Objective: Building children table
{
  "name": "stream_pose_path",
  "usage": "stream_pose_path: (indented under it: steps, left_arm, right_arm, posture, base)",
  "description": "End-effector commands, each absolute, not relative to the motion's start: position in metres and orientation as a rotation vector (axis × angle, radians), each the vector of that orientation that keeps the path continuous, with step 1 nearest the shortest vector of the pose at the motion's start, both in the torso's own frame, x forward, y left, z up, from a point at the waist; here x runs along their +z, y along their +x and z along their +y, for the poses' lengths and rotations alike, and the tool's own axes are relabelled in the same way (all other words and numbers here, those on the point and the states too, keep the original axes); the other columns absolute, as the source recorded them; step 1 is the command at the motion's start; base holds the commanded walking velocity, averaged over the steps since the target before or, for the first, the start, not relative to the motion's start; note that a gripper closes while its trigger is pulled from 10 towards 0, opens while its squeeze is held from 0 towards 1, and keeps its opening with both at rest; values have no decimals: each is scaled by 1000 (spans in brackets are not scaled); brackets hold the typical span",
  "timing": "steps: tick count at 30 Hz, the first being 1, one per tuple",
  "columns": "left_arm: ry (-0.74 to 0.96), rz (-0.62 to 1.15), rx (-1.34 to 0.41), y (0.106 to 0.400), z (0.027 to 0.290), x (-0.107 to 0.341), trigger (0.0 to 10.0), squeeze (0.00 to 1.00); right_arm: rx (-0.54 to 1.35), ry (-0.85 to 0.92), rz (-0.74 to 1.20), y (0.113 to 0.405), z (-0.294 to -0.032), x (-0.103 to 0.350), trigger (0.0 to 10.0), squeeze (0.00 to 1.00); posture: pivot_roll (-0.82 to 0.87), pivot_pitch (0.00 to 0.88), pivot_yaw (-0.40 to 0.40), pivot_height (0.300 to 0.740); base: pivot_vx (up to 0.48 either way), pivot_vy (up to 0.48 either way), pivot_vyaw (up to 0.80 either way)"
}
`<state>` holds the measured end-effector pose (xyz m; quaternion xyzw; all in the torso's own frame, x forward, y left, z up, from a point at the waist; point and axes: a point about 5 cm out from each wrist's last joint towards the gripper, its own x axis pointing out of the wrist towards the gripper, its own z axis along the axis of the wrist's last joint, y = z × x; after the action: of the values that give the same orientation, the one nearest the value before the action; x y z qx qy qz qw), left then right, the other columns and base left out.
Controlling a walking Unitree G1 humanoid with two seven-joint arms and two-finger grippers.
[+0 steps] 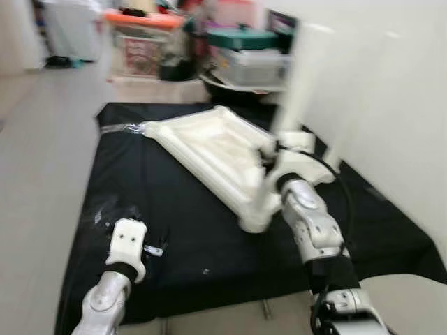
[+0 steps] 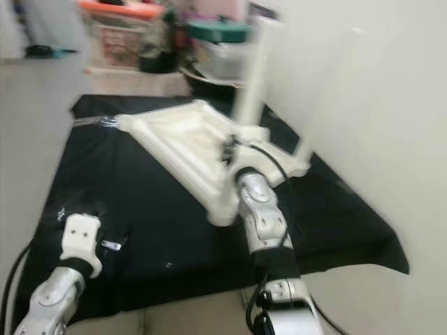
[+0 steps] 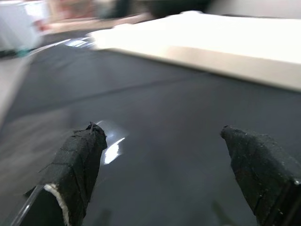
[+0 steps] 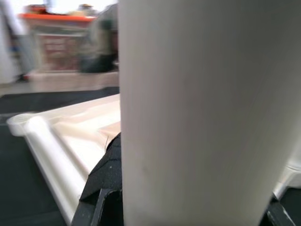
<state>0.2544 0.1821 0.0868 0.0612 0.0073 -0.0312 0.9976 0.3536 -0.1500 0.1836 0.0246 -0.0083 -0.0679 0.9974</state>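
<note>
Clearly clamped: right gripper (image 1: 274, 155) around upright white leg (image 1: 302, 77) on overturned tabletop (image 1: 209, 150). Left gripper (image 3: 174, 155) spread wide, holding nothing, above black mat (image 1: 174, 230).

The left gripper (image 3: 164, 155) hovers low with its fingers (image 3: 77, 165) spread wide, while the right arm (image 1: 318, 230) reaches forward, its gripper (image 4: 188, 207) clamped tight.

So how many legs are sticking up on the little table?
2. One table leg stands at the corner of the upside-down tabletop, where the right gripper is. The other leg stands further right, near the wall. More legs may lie out of view.
</note>
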Motion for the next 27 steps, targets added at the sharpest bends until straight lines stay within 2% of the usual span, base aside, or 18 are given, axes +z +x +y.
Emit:
stream_pose_path:
  steps: [1,2,4,5,6,8,9,10,11,14,15,19,22,24,26,27]
  left_arm:
    - [119,3,-81,257,178,89,10000,0]
    - [119,4,-81,257,178,89,10000,0]
    - [119,5,-83,258,178,89,10000,0]
    - [119,5,-83,258,178,89,10000,0]
    - [119,6,-86,258,178,89,10000,0]
    - [118,6,-88,258,177,88,10000,0]
    - [118,6,-89,259,177,88,10000,0]
    - [118,5,-90,259,177,88,10000,0]
    - [118,5,-90,259,177,88,10000,0]
    - [115,3,-90,260,176,88,10000,0]
    - [115,3,-90,260,176,88,10000,0]
    - [110,1,-94,260,174,89,10000,0]
    - [109,0,-94,261,173,89,10000,0]
    - [109,0,-94,261,173,89,10000,0]
    - [110,-2,-91,261,174,89,10000,0]
    - [112,-3,-88,261,175,90,10000,0]
  right_arm:
    - [-247,-39,121,346,-167,151,0,0]
    - [-189,-25,122,344,-156,152,10000,0]
    - [-37,12,68,341,-133,162,10000,0]
    - [-37,12,68,341,-133,162,10000,0]
    - [50,54,9,341,-123,173,10000,1000]
    - [65,77,-15,342,-119,178,10000,1000]
    - [145,126,-49,346,-116,190,10000,804]
    - [288,176,-84,349,-113,204,10000,0]
    - [288,176,-84,349,-113,204,10000,0]
    - [609,244,-151,346,-109,231,10000,0]
    - [609,244,-151,346,-109,231,10000,0]
    - [1010,196,-128,331,-100,229,10000,0]
    - [1098,199,-53,333,-95,209,10000,0]
    - [1098,199,-53,333,-95,209,10000,0]
    - [1099,167,9,335,-83,188,10000,0]
    - [1017,151,52,341,-78,178,0,0]
  posture:
    - [124,0,-129,740]
    - [118,0,-122,740]
    - [113,0,-118,740]
    - [113,0,-118,740]
    - [110,0,-116,740]
    - [110,0,-116,740]
    - [110,0,-117,740]
    - [110,0,-117,740]
    - [110,0,-117,740]
    - [109,0,-116,740]
    - [109,0,-116,740]
    - [120,0,-127,740]
    - [134,0,-137,740]
    - [134,0,-137,740]
    - [145,0,-144,740]
    - [146,0,-143,740]
  base:
    - [0,0,0]
    - [0,0,0]
    - [0,0,0]
    - [0,0,0]
    - [0,0,0]
    - [0,0,0]
    - [0,0,0]
    - [0,0,0]
    - [0,0,0]
    - [0,0,0]
    - [0,0,0]
    - [0,0,0]
    - [0,0,0]
    - [0,0,0]
    - [0,0,0]
    - [0,0,0]
